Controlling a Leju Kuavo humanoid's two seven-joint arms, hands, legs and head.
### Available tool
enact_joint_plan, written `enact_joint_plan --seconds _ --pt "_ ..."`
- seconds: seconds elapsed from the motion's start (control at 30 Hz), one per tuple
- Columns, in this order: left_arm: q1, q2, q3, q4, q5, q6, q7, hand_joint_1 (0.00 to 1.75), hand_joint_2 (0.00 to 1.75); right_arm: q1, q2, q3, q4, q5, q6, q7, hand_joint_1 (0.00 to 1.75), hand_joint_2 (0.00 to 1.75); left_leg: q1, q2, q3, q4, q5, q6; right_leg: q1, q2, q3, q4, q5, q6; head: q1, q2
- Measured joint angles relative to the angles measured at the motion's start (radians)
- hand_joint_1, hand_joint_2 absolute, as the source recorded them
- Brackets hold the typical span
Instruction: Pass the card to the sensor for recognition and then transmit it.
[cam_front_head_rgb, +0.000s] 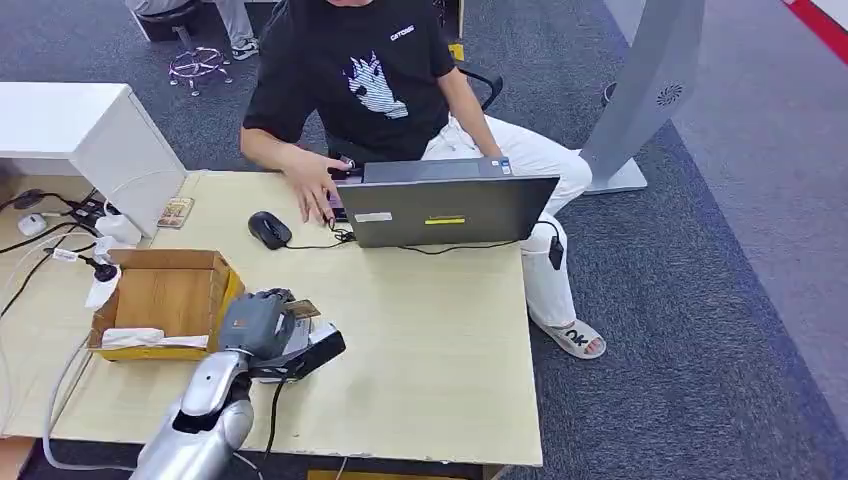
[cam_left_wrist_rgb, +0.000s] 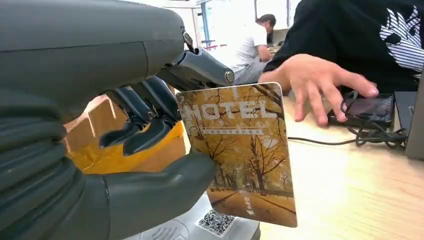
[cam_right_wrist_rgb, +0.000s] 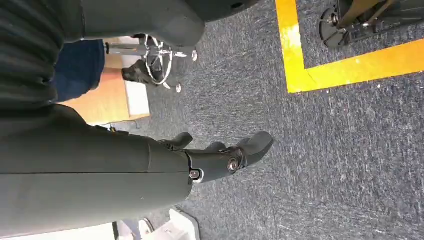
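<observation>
The left robot hand (cam_front_head_rgb: 262, 322) holds the card (cam_left_wrist_rgb: 240, 150), pinched between its thick thumb and the darker fingers (cam_left_wrist_rgb: 145, 125). The card shows autumn trees, a path and the word "HOTEL", and it stands roughly upright in the grasp. Just beneath it is the sensor (cam_front_head_rgb: 318, 350), a small device with a dark body and a pale top bearing a QR code sticker (cam_left_wrist_rgb: 216, 222); whether the card touches the sensor I cannot tell. Both are at the near left part of the surface (cam_front_head_rgb: 440, 340), a pale wooden top.

Immediately left of this robot hand sits an open cardboard box (cam_front_head_rgb: 165, 300) with a white item lying along its near edge. A cable runs from the left hand's wrist camera mount off the near edge of the surface.

The right robot hand (cam_right_wrist_rgb: 220, 155) hangs over the grey carpet floor (cam_right_wrist_rgb: 325, 150), holding nothing, its fingers slightly curled and apart. Yellow tape lines (cam_right_wrist_rgb: 320, 65) mark the floor there.

Farther off, a black mouse (cam_front_head_rgb: 268, 229) lies at the far side of the surface, and to its right stands an open laptop (cam_front_head_rgb: 445, 205) with its back toward the robot. A person in a black shirt (cam_front_head_rgb: 370, 70) sits behind it, one hand (cam_front_head_rgb: 315, 185) resting beside a dark phone (cam_left_wrist_rgb: 367, 109). At far left are a white cabinet (cam_front_head_rgb: 80, 130) and a tangle of cables and plugs (cam_front_head_rgb: 60, 220).
</observation>
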Motion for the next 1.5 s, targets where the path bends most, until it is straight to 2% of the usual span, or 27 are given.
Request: enact_joint_plan --seconds 0.43,0.73,0.93,1.2,1.33,1.5 --pt "-0.001 0.002 0.0 -0.002 -0.03 0.014 0.011 1.75 1.75 0.001 0.002 -0.014 0.0 -0.002 -0.001 0.0 0.0 1.75 0.0 0.0 0.0 0.0 0.0 0.0 0.0 0.0 0.0 0.0 0.0 0.0 0.0 0.0" --pt "0.021 0.026 -0.004 -0.092 -0.064 -0.007 0.027 1.75 1.75 0.005 0.008 -0.027 0.0 -0.007 -0.01 -0.001 0.0 1.75 0.0 0.0 0.0 0.0 0.0 0.0 0.0 0.0 0.0 0.0 0.0 0.0 0.0 0.0" --pt "0.03 0.034 -0.005 -0.117 -0.067 -0.008 0.027 1.75 1.75 0.006 0.008 -0.028 0.0 -0.007 -0.01 -0.001 0.0 1.75 0.0 0.0 0.0 0.0 0.0 0.0 0.0 0.0 0.0 0.0 0.0 0.0 0.0 0.0" --pt "0.03 0.034 -0.005 -0.121 -0.063 -0.02 0.03 1.75 1.75 0.006 0.008 -0.029 0.0 -0.004 -0.01 -0.003 0.0 1.75 0.0 0.0 0.0 0.0 0.0 0.0 0.0 0.0 0.0 0.0 0.0 0.0 0.0 0.0" --pt "0.033 0.038 -0.005 -0.119 -0.026 -0.043 0.038 1.75 1.75 0.006 0.008 -0.033 0.0 0.005 -0.01 -0.003 0.0 1.75 0.0 0.0 0.0 0.0 0.0 0.0 0.0 0.0 0.0 0.0 0.0 0.0 0.0 0.0" --pt "0.046 0.043 -0.004 -0.088 -0.007 -0.05 0.037 1.75 1.75 0.006 0.008 -0.041 0.0 0.01 -0.01 -0.002 0.0 1.75 0.0 0.0 0.0 0.0 0.0 0.0 0.0 0.0 0.0 0.0 0.0 0.0 0.0 0.0"
